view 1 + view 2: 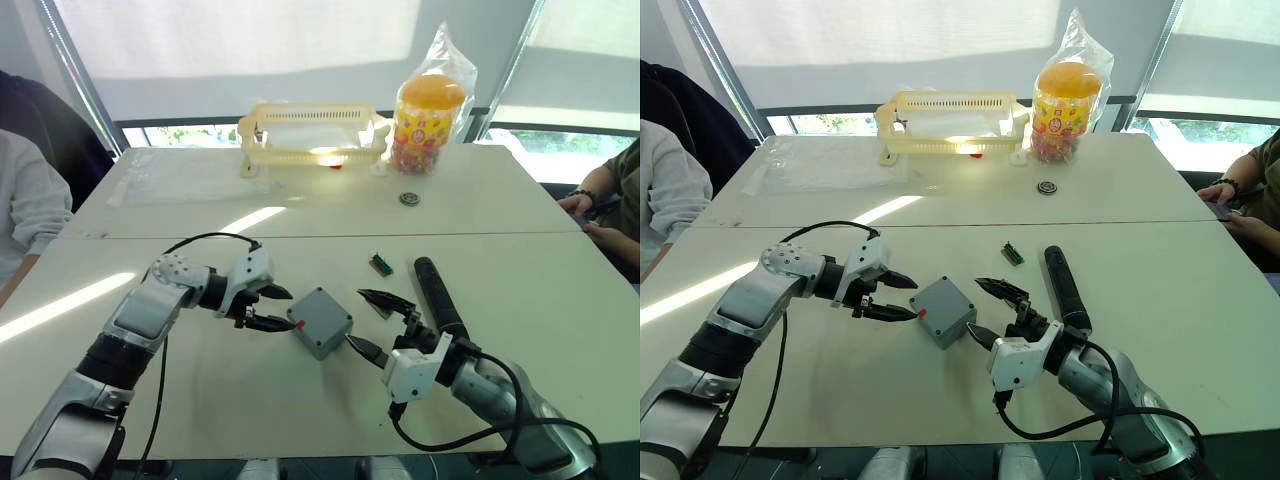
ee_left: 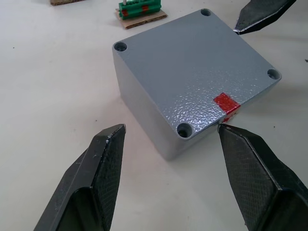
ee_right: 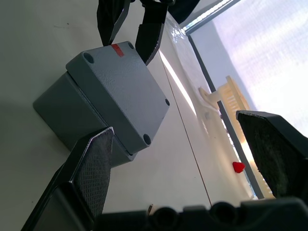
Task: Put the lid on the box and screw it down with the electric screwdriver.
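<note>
Two white tables (image 1: pixel 300 400) abutting by windows, both grippers' fingers spread beside lidded box (image 1: pixel 320 322)

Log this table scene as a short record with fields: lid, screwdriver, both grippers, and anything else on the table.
lid: already seated on the box, screw holes empty
electric screwdriver: lying on the table, not held
left gripper: open, at the box's red-marked corner
right gripper: open, at the opposite side
other: yellow basket, candy jar, small green part

Lid (image 1: pixel 322 318) on box (image 1: pixel 312 338), between open left pincer (image 1: pixel 270 308) and open right pincer (image 1: pixel 378 322); electric screwdriver (image 1: pixel 437 295) beside
</note>
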Controlling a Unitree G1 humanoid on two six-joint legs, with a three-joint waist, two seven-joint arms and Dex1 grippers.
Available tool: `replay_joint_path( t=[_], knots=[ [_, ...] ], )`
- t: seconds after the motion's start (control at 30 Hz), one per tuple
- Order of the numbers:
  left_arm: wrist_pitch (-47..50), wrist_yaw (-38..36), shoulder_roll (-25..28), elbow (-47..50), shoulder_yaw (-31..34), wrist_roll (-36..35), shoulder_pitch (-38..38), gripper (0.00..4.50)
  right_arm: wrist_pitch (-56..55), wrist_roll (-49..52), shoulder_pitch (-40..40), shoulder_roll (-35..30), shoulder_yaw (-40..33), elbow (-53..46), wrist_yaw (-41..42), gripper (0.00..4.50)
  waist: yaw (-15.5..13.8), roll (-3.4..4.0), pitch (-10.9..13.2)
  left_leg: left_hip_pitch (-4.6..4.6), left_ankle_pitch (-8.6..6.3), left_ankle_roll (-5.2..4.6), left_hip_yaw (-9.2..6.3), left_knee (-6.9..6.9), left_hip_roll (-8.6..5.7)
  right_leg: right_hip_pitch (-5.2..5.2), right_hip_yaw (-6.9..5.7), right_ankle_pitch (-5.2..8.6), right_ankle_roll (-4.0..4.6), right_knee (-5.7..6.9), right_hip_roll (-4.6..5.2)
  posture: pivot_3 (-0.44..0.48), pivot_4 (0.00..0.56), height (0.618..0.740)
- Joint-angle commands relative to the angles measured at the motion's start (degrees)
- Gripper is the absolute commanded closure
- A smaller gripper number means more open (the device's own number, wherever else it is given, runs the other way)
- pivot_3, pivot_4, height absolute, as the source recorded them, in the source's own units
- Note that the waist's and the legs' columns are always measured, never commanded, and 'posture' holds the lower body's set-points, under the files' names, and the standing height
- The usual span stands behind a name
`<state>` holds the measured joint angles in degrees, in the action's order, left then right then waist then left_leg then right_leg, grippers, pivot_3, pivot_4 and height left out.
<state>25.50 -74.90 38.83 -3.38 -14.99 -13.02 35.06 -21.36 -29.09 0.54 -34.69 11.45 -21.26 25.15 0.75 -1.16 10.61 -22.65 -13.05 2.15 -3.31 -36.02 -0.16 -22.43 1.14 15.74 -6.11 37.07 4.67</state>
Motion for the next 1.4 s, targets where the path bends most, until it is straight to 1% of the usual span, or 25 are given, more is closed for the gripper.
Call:
replay_joint_path(
  t=[0.03, 0.27, 0.63, 0.8, 0.93, 1.0, 1.07, 1.2, 1.3, 1.4],
  knots=[
    [-0.4, -0.4, -0.1, 2.1, 0.1, -0.3, 1.0, 1.36, -0.2, 0.2, 0.7, 0.4, -0.6, -2.1, -0.3, 0.05, 0.0, 0.0, 0.0, 0.0, 0.0, 0.0, 0.0, 0.0, 0.0, 0.0, 0.0, 0.0, 0.0, 0.0, 0.0, 0.0, 0.15, 0.74],
    [-0.5, -0.5, -0.7, 2.4, -0.3, -0.2, 0.9, 1.36, -0.2, 0.2, 1.2, 0.6, -0.3, -1.8, -0.3, 0.05, 0.0, 0.0, 0.0, 0.0, 0.0, 0.0, 0.0, 0.0, 0.0, 0.0, 0.0, 0.0, 0.0, 0.0, 0.0, 0.0, 0.15, 0.74],
    [0.3, -1.3, 0.2, 3.7, 0.2, -0.3, 0.3, 1.36, -0.3, 0.0, 1.4, 1.0, -0.1, -1.6, -0.3, 0.05, 0.0, 0.0, 0.0, 0.0, 0.0, 0.0, 0.0, 0.0, 0.0, 0.0, 0.0, 0.0, 0.0, 0.0, 0.0, 0.0, 0.15, 0.74],
    [1.1, -2.1, 2.9, 2.5, 2.1, -0.8, 1.2, 1.36, 0.1, 1.9, -0.2, 0.1, -1.3, -2.5, 0.5, 0.05, 0.0, 0.0, 0.0, 0.0, 0.0, 0.0, -0.01, 0.01, 0.0, -0.01, 0.0, 0.0, 0.0, 0.0, 0.0, 0.0, 0.15, 0.74],
    [6.4, -5.9, 7.2, 1.0, 5.5, -5.0, 4.4, 1.36, 4.2, 9.5, -3.1, 0.3, -3.0, -5.7, 3.6, 0.05, 0.0, 0.0, 0.0, -0.01, 0.0, 0.0, -0.02, 0.01, 0.0, -0.02, -0.02, 0.0, 0.0, 0.01, 0.0, 0.0, 0.15, 0.74],
    [6.4, -6.8, 8.0, -1.6, 5.9, -5.3, 5.7, 1.36, 6.8, 12.1, -3.7, 0.7, -3.1, -6.7, 5.1, 0.05, 0.0, 0.0, 0.0, -0.01, 0.0, -0.01, -0.02, 0.01, 0.01, -0.01, -0.02, 0.0, 0.0, 0.01, 0.0, 0.0, 0.15, 0.74],
    [3.2, -4.2, 6.1, -6.4, 5.3, -2.9, 7.2, 1.36, 11.0, 15.0, -3.6, 1.7, -2.4, -7.2, 6.7, 0.05, -0.1, 0.0, 0.0, 0.02, 0.0, -0.01, -0.02, 0.0, 0.0, 0.02, -0.02, 0.01, 0.0, 0.0, 0.0, 0.0, 0.15, 0.74],
    [-4.4, 1.4, -1.1, -16.7, 2.7, 2.3, 10.1, 1.36, 19.6, 17.5, -0.5, 3.7, -1.2, -6.6, 9.4, 0.05, -0.2, 0.02, 0.0, 0.01, 0.0, -0.01, -0.03, -0.07, -0.01, 0.08, -0.04, 0.01, -0.01, -0.01, 0.01, 0.0, 0.15, 0.74],
    [-9.8, 4.7, -5.9, -24.6, 1.5, 5.7, 12.2, 1.36, 22.0, 17.3, 1.4, 3.9, -0.3, -5.7, 10.4, 0.05, -0.2, -0.01, 0.0, -0.08, 0.0, -0.01, -0.03, -0.08, -0.02, -0.02, -0.05, -0.11, -0.21, 0.0, 0.01, 0.0, 0.15, 0.74],
    [-15.3, 6.8, -9.5, -31.6, 0.3, 8.4, 13.9, 1.36, 22.8, 16.8, 2.4, 3.7, 0.3, -5.0, 10.9, 0.05, -0.1, -0.02, 0.0, -0.26, 0.0, -0.01, -0.08, -0.07, -0.02, -0.21, -0.11, -0.14, -0.27, 0.02, -0.01, 0.0, 0.15, 0.74]
  ],
)
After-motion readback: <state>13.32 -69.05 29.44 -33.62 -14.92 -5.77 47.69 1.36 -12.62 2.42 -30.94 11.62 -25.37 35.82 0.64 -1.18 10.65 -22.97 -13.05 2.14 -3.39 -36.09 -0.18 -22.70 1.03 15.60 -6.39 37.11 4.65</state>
